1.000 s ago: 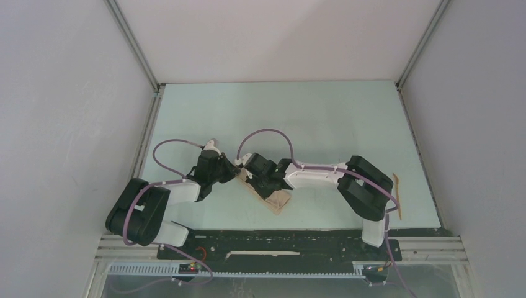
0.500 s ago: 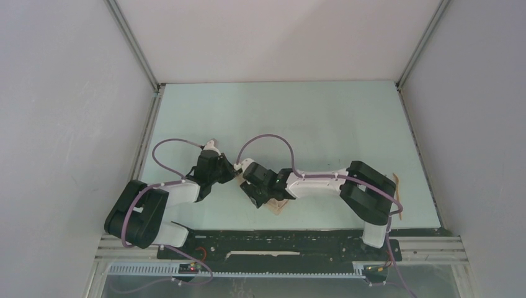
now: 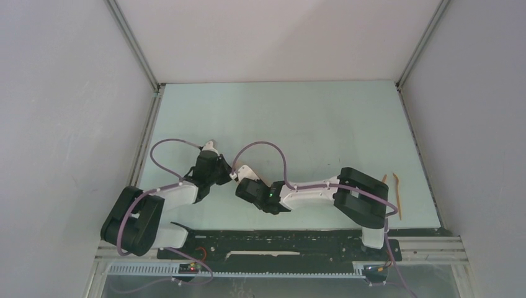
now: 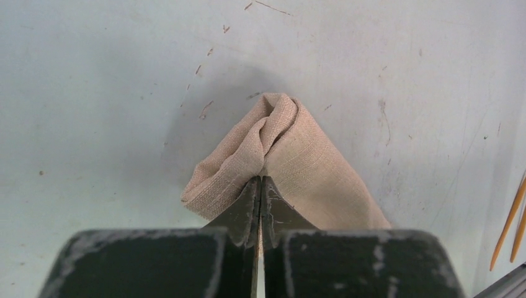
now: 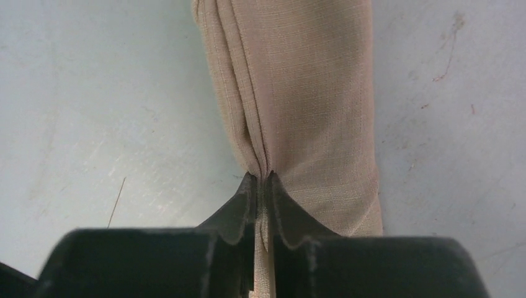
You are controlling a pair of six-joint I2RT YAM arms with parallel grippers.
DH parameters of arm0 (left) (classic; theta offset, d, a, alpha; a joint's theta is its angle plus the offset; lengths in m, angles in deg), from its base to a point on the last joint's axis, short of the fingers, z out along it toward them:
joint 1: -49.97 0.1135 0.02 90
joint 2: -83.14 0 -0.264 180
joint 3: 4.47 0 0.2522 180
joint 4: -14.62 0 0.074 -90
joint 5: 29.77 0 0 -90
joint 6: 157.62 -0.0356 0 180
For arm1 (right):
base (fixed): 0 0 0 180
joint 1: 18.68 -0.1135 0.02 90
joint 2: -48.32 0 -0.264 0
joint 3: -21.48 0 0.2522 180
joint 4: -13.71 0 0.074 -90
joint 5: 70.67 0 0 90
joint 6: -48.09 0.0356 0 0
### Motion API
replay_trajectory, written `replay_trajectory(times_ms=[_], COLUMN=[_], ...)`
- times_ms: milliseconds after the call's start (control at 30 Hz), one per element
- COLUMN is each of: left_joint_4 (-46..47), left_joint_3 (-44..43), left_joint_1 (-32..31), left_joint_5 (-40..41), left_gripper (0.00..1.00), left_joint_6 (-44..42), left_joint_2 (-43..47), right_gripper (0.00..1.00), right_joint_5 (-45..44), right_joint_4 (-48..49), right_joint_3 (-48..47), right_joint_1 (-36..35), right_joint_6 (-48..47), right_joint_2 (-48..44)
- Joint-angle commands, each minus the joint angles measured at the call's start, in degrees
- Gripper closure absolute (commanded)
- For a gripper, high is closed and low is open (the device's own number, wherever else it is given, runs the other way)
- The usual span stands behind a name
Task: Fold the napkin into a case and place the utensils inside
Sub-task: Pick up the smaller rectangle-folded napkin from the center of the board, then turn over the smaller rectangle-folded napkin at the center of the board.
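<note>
The beige-tan napkin (image 4: pixel 298 158) is bunched into a narrow folded strip on the pale table. My left gripper (image 4: pixel 260 181) is shut on one end of it, where the cloth humps up past the tips. My right gripper (image 5: pixel 263 178) is shut on the napkin (image 5: pixel 304 87), which runs straight away from its jaws. In the top view both grippers, left (image 3: pixel 228 176) and right (image 3: pixel 240 185), meet at the table's near left, and they hide the cloth. The two orange-brown utensils (image 3: pixel 397 195) lie at the near right edge, and they also show in the left wrist view (image 4: pixel 512 217).
Grey walls and metal rails enclose the table (image 3: pixel 298 118) on three sides. The black base rail (image 3: pixel 279 239) runs along the near edge. The right arm's links (image 3: pixel 360 195) stretch across the near part of the table.
My right arm has turned its gripper in place, still holding its end of the napkin near the left gripper. The folded cloth that showed under it before is now hidden in the top view.
</note>
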Motion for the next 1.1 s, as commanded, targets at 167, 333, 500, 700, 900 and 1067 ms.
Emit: replay_trajectory(times_ms=[167, 333, 500, 700, 900, 1067], left_joint_4=[-13.7, -26.0, -35.6, -39.9, -36.5, -31.3], left_joint_3=[-2.0, -6.5, -10.6, -12.2, -12.1, -11.0], left_joint_1=[1.0, 1.8, 2.6, 2.7, 2.6, 2.1], left_joint_5=[2.6, 6.7, 11.7, 10.7, -0.9, -8.5], left_gripper=[0.73, 0.55, 0.49, 0.47, 0.48, 0.48], left_joint_6=[-2.7, -3.8, -5.0, -5.7, -6.1, -5.4], left_joint_2=[10.8, 23.5, 33.0, 36.9, 32.9, 29.1], right_gripper=[1.00, 1.00, 1.00, 1.00, 1.00, 1.00], right_joint_5=[-2.4, 13.6, 35.0, 57.1, 67.6, 73.7], right_joint_4=[-2.8, -0.5, 7.3, 31.9, 50.6, 57.2], right_joint_3=[0.6, 1.7, 7.0, 21.1, 31.2, 34.5], right_joint_1=[-1.2, 2.5, 10.5, 21.3, 32.6, 40.7], right_joint_6=[0.9, 6.8, 16.3, 32.1, 41.2, 43.3], right_joint_2=[-0.4, -8.8, -13.2, -15.7, -14.0, -11.1])
